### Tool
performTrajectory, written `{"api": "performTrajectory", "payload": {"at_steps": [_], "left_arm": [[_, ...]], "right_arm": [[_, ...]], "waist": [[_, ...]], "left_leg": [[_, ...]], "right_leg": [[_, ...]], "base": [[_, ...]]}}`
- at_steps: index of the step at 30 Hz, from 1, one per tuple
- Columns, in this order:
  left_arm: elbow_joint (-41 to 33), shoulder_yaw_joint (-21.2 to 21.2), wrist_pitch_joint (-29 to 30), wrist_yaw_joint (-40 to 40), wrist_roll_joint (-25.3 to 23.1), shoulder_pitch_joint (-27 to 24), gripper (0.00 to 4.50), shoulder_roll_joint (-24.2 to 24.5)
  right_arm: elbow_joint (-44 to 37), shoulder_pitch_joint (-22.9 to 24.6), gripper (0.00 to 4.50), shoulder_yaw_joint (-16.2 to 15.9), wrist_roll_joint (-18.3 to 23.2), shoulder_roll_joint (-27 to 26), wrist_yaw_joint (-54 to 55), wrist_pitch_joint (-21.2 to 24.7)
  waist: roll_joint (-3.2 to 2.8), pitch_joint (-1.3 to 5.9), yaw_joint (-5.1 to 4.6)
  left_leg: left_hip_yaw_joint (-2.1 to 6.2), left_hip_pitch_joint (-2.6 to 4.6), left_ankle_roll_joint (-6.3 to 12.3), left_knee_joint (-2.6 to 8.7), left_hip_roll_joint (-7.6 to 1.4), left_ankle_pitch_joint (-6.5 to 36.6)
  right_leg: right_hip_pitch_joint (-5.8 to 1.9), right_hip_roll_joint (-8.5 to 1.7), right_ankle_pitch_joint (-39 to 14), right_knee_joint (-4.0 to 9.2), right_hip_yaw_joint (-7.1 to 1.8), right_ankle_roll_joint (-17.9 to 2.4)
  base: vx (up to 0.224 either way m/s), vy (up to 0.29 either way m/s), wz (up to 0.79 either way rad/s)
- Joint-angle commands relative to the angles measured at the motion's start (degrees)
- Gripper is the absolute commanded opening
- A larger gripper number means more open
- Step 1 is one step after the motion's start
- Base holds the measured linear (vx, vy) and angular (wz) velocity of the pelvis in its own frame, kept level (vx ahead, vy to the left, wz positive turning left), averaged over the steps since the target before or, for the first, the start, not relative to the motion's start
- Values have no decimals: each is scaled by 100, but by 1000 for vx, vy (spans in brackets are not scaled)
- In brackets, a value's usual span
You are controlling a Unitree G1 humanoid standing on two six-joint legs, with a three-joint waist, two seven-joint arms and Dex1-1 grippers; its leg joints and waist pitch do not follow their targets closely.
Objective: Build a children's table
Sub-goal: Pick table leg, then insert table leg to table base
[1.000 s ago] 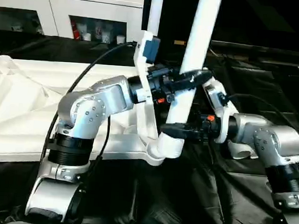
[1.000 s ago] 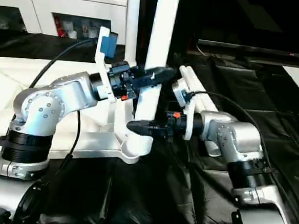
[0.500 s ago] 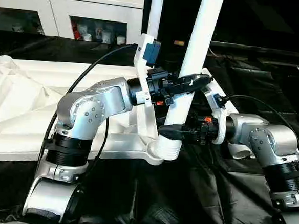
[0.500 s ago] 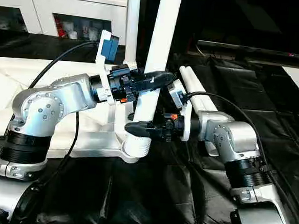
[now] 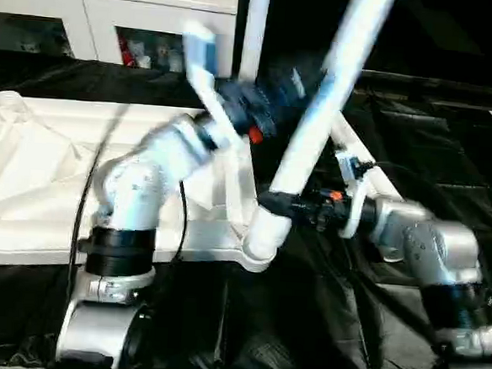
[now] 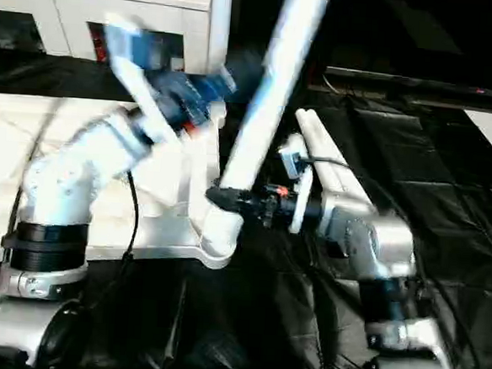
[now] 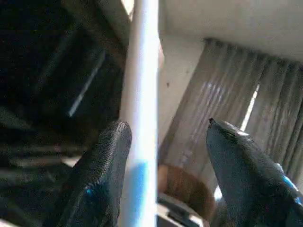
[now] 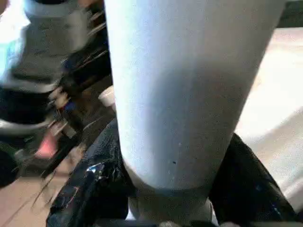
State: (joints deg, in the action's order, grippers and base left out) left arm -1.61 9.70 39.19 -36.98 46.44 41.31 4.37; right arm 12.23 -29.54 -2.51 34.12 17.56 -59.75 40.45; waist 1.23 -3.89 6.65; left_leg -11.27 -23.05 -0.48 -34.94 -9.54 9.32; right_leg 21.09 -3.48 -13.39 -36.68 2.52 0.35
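Observation:
The children's table lies upside down, its white top on a black cloth. One white leg stands in the near corner socket and leans to the right. My right gripper is shut on this leg just above the socket, a finger on each side of the tube. My left gripper is higher and to the left of the leg, blurred, with its fingers wide open and holding nothing. A second leg stands upright at the far corner.
More white legs lie on the black cloth behind my right arm. A white cabinet stands at the back left. A dark screen runs along the back right.
My left gripper has let go of the leg and swung up and to the left. The leg has tipped to the right. My right gripper has closed on its lower end.

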Motion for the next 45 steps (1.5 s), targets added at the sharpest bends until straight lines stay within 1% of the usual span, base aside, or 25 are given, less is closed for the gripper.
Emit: {"api": "performTrajectory", "payload": {"at_steps": [1,2,3,4,5,6,7,8,9,11,13,14,15,18,20,23,26,28,29,30,34,36,40,43,45], "left_arm": [[-74,-36,27,-146,-95,-124,289,175],[-93,-564,-242,-586,-757,-368,289,719],[-103,-751,-375,-768,-974,-469,289,906],[-23,-1312,-796,-1172,-1640,-723,289,1451],[47,-1645,-1128,-1455,-2038,-896,289,1785],[47,-1645,-1128,-1455,-2038,-896,289,1785],[138,-1904,-1316,-1696,-2307,-1031,289,2071],[365,-2268,-1669,-2000,-2732,-1216,289,2491],[457,-2370,-1770,-2120,-2845,-1284,289,2632],[664,-2511,-1995,-2390,-3026,-1449,289,2890],[958,-2649,-2266,-2682,-3197,-1554,289,3124],[1003,-2681,-2302,-2740,-3223,-1565,289,3170],[1003,-2681,-2302,-2740,-3223,-1565,261,3170],[1145,-2812,-2314,-2958,-3296,-1578,254,3309],[1338,-2928,-2521,-3082,-3470,-1570,218,3398],[1465,-2990,-2584,-3230,-3535,-1569,202,3470],[1563,-2996,-2626,-3453,-3553,-1594,164,3521],[1584,-2987,-2620,-3498,-3585,-1628,159,3562],[1609,-2987,-2670,-3456,-3637,-1639,148,3578],[1646,-2992,-2726,-3433,-3676,-1637,134,3585],[1703,-2959,-2662,-3476,-3660,-1652,119,3604],[1695,-2925,-2614,-3486,-3648,-1661,95,3604],[1683,-2922,-2564,-3493,-3692,-1688,75,3626],[1649,-2829,-2469,-3401,-3599,-1716,44,3529],[1566,-2785,-2356,-3269,-3530,-1720,42,3364]], "right_arm": [[-169,54,189,208,-16,13,270,-185],[-210,159,189,316,-130,-137,511,-585],[-228,196,189,359,-154,-190,600,-682],[-254,281,189,420,-333,-287,938,-891],[-280,342,189,429,-477,-330,1160,-1002],[-280,342,189,429,-477,-330,1160,-1002],[-311,404,189,394,-650,-344,1351,-1115],[-383,528,189,334,-910,-393,1656,-1316],[-436,574,189,307,-948,-392,1733,-1243],[-582,696,189,340,-957,-471,1967,-1097],[-656,901,189,308,-1000,-506,2010,-1244],[-663,951,189,249,-1036,-474,1981,-1280],[-663,951,188,249,-1036,-474,1981,-1280],[-692,1107,188,81,-1168,-414,1954,-1342],[-726,1176,188,6,-1259,-407,1985,-1385],[-776,1206,188,-7,-1279,-418,2025,-1366],[-843,1240,188,-21,-1301,-418,2069,-1351],[-838,1241,188,-46,-1330,-410,2079,-1377],[-833,1237,188,-54,-1335,-407,2076,-1385],[-829,1237,188,-61,-1341,-404,2076,-1397],[-803,1217,188,-101,-1368,-395,2051,-1437],[-796,1203,188,-112,-1377,-384,2032,-1440],[-780,1169,188,-114,-1383,-372,2023,-1439],[-750,1108,188,-108,-1402,-346,2001,-1457],[-719,1029,188,-109,-1447,-313,1981,-1503]], "waist": [[-14,451,6],[-7,444,6],[-28,444,-6],[-45,436,-20],[-68,431,-33],[-68,431,-33],[-73,440,-54],[-96,434,-30],[-102,431,-44],[-124,441,-42],[-146,448,-57],[-147,446,-54],[-144,444,-57],[-166,421,-57],[-155,417,-60],[-158,414,-60],[-155,412,-69],[-160,414,-64],[-142,412,-67],[-154,408,-69],[-121,412,-62],[-116,414,-63],[-120,414,-58],[-118,407,-59],[-115,410,-61]], "left_leg": [[201,216,-115,403,-399,778],[213,217,-128,418,-402,815],[215,207,-158,425,-402,859],[216,228,-239,449,-405,967],[239,245,-358,489,-416,1050],[239,245,-358,489,-416,1050],[217,268,-481,493,-411,1093],[215,282,-533,500,-413,1072],[208,269,-544,501,-394,1070],[200,284,-600,519,-388,1155],[206,263,-629,531,-386,1302],[201,276,-639,534,-388,1359],[202,281,-647,536,-394,1400],[195,283,-680,541,-393,1634],[199,281,-681,541,-396,1684],[205,273,-659,542,-396,1690],[205,281,-658,545,-404,1754],[204,287,-658,542,-407,1755],[202,287,-657,547,-411,1756],[203,282,-652,547,-407,1779],[195,278,-623,538,-407,1705],[194,276,-592,537,-409,1643],[190,277,-563,532,-410,1611],[186,280,-566,532,-408,1636],[185,279,-575,526,-410,1640]], "right_leg": [[-174,-528,-36,392,-249,-1453],[-169,-541,-197,439,-257,-1344],[-163,-537,-302,422,-261,-1254],[-142,-526,-519,440,-262,-1137],[-107,-523,-782,464,-269,-920],[-107,-523,-782,464,-269,-920],[-99,-508,-709,438,-268,-927],[-57,-502,-627,452,-274,-890],[-60,-486,-582,440,-282,-865],[-63,-487,-381,413,-273,-955],[-76,-500,-323,392,-273,-1041],[-60,-495,-332,392,-269,-1055],[-60,-499,-322,391,-269,-1076],[-46,-525,-513,403,-286,-1209],[-51,-531,-613,417,-296,-1189],[-46,-538,-687,419,-304,-1196],[-32,-537,-746,413,-304,-1221],[-23,-539,-741,410,-303,-1244],[-23,-537,-733,411,-301,-1255],[-19,-535,-739,411,-301,-1266],[-26,-547,-733,409,-306,-1271],[-27,-542,-671,400,-300,-1283],[-26,-547,-684,399,-302,-1287],[-19,-541,-712,402,-303,-1289],[-25,-549,-734,401,-303,-1303]], "base": [[0,0,0],[0,0,0],[0,0,0],[0,0,0],[0,0,0],[0,0,0],[0,0,0],[0,0,0],[0,0,0],[0,0,0],[0,0,0],[0,0,0],[0,0,0],[0,0,0],[0,0,0],[0,0,0],[0,0,0],[0,0,0],[0,0,0],[0,0,0],[0,0,0],[0,0,0],[0,0,0],[0,0,0],[0,0,0]]}}
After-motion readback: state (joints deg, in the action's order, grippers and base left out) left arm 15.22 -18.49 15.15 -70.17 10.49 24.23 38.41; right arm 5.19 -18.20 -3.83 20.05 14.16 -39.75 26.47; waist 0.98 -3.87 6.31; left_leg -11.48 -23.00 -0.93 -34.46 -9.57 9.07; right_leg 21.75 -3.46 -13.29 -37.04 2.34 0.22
